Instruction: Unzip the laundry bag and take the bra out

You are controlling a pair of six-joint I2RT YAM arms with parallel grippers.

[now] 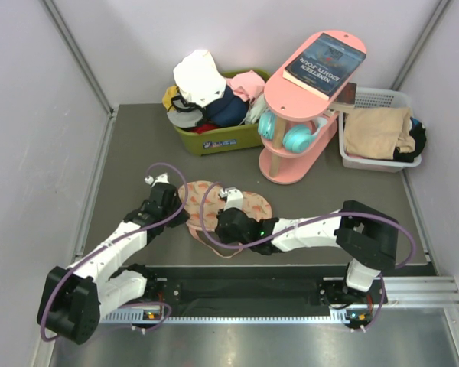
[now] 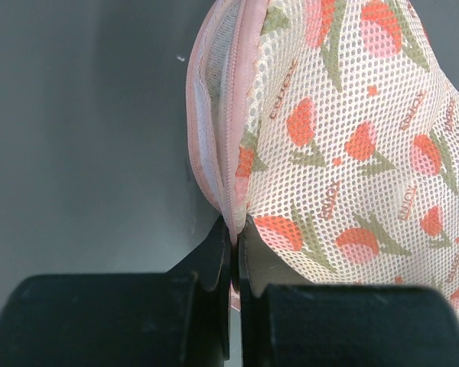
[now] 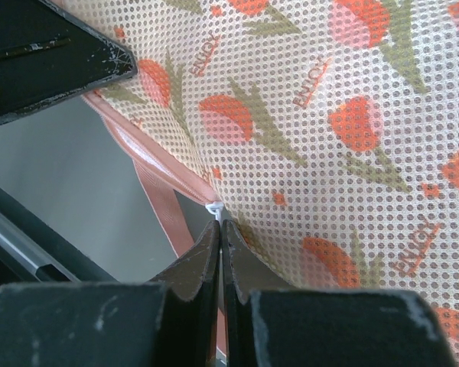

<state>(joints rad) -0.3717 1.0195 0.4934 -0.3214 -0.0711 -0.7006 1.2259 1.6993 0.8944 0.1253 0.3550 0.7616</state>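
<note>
The laundry bag [image 1: 252,203] lies flat on the grey table between both arms; it is peach mesh with orange-red tulip prints and pink zip trim. My left gripper [image 1: 182,208] is at its left edge and, in the left wrist view, is shut [image 2: 235,227] on the pink zip trim [image 2: 228,115] of the bag [image 2: 352,138]. My right gripper [image 1: 218,222] is at the bag's near edge, shut [image 3: 219,223] on the small white zip pull [image 3: 214,207] beside the pink loop [image 3: 164,210]. The bag [image 3: 329,115] looks partly unzipped. The bra is hidden.
A green bin [image 1: 214,141] heaped with clothes stands at the back. A pink two-tier stand [image 1: 310,73] holds a book and teal headphones [image 1: 294,136]. A white basket [image 1: 352,159] with a tan cloth sits at the back right. Walls close in on both sides.
</note>
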